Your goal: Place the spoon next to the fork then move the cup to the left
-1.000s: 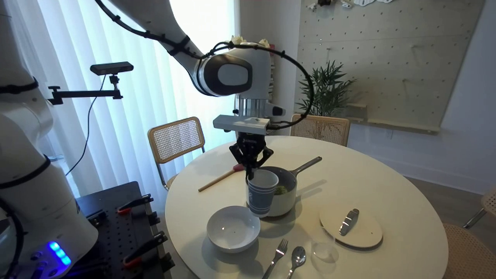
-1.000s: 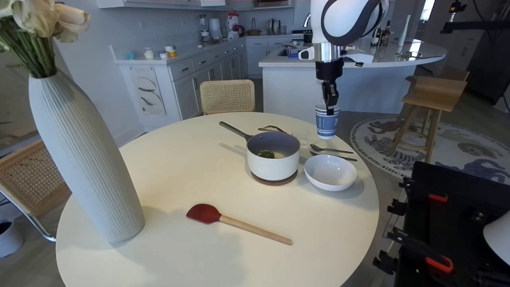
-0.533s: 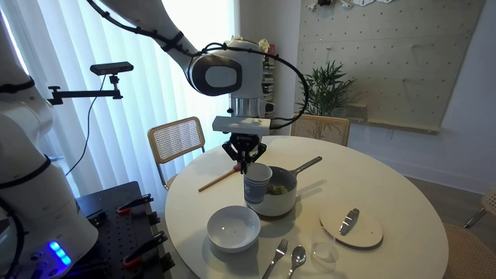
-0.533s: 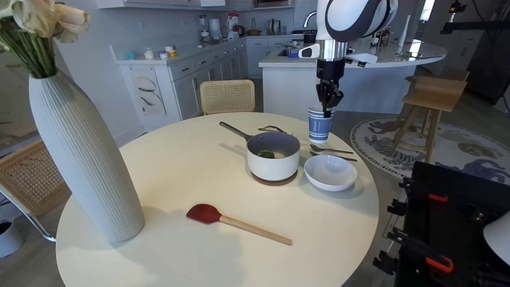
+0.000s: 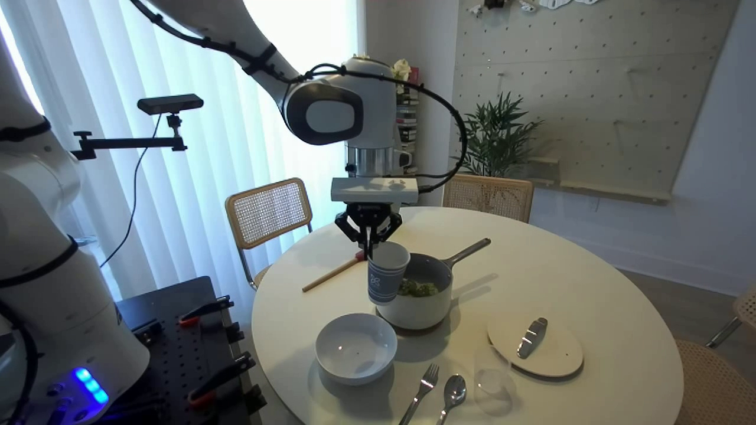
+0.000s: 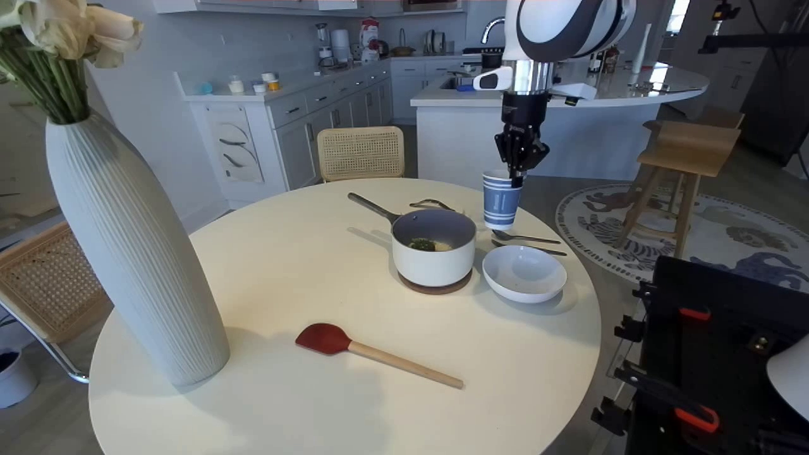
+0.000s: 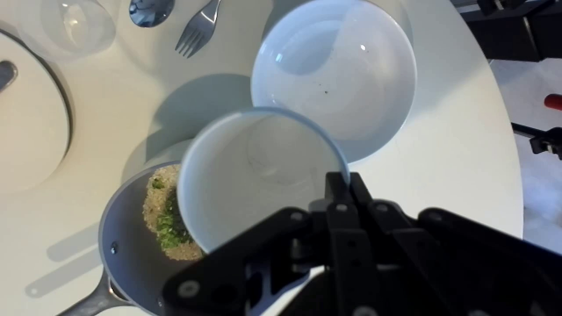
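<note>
The cup (image 5: 387, 278), with blue bands outside and a pale inside, hangs above the table. My gripper (image 5: 369, 252) is shut on its rim, one finger inside and one outside. The cup also shows in an exterior view (image 6: 501, 205) and in the wrist view (image 7: 259, 175), where the gripper (image 7: 346, 181) pinches its right edge. The silver spoon (image 5: 454, 391) and the fork (image 5: 421, 389) lie side by side, apart, on the table beside the bowl. In the wrist view the spoon's head (image 7: 151, 11) and the fork's tines (image 7: 197, 28) show; their handles are cut off.
A white bowl (image 5: 356, 348) and a pot (image 5: 422, 310) with food stand below and near the cup. A clear glass (image 5: 495, 383) and a round board (image 5: 561, 354) with a knife (image 5: 532, 338) are beyond the spoon. A red spatula (image 6: 325, 338) and tall vase (image 6: 136, 253) are also there.
The gripper has carried the cup, still held, to the left in both exterior views. The cup appears higher in one picture and slightly lower in the other. The spoon and fork have not moved.
</note>
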